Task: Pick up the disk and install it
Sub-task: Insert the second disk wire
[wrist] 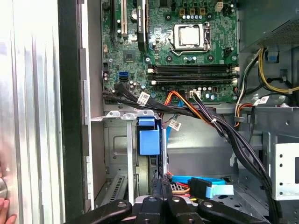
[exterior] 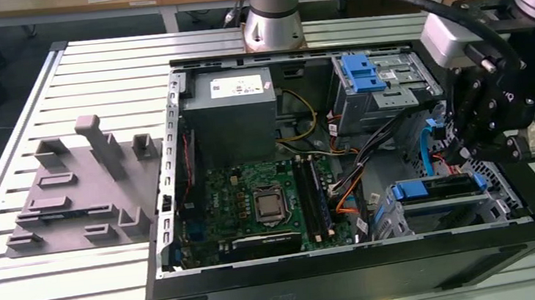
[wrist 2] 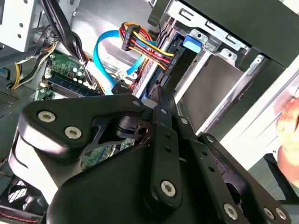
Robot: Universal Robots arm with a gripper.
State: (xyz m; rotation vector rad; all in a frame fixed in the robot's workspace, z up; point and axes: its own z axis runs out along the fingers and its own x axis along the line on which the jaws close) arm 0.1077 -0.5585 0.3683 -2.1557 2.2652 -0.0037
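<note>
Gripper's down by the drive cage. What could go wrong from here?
1. Snag: the blue cable and the wire bundle run close beside the gripper.
2. Jam: the disk stands edge-on at the narrow drive cage; any tilt could bind it.
3. A person's hand is near the case's outer wall.

The disk (exterior: 439,192) is seated in the case (exterior: 358,274) at the exterior view's right; the gripper (exterior: 479,148) is held just above it

Blue-tabbed silver disk (exterior: 436,191), green motherboard (exterior: 257,199), black tool (exterior: 483,145).
</note>
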